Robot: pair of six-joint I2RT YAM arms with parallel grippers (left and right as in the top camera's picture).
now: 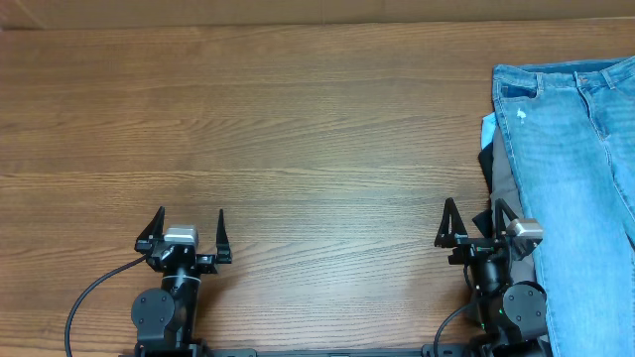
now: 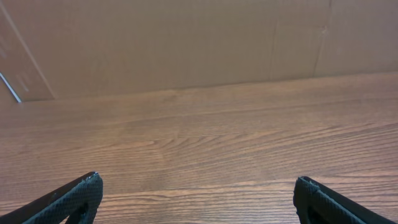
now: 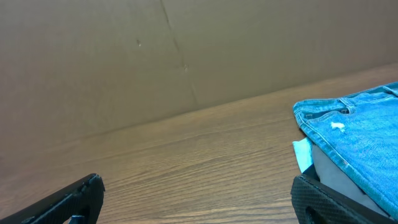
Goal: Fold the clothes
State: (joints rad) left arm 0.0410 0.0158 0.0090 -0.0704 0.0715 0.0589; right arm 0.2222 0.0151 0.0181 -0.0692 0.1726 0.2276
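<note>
The clothes lie in a pile at the table's right edge, topped by light-blue denim jeans (image 1: 575, 169) with the waistband toward the far side. Grey, dark and pale-blue pieces (image 1: 493, 159) peek out along the pile's left edge. In the right wrist view the jeans (image 3: 357, 134) lie over a grey layer and a pale-blue corner. My right gripper (image 1: 476, 220) stands open at the front, just left of the pile, with nothing between its fingers; its right finger is close to the pile's edge. My left gripper (image 1: 189, 226) is open over bare wood at the front left, far from the clothes.
The wooden table (image 1: 298, 129) stretches between the arms and to the far edge, where a brown cardboard wall (image 2: 186, 43) rises. Black cables (image 1: 84, 302) trail from the arm bases at the front.
</note>
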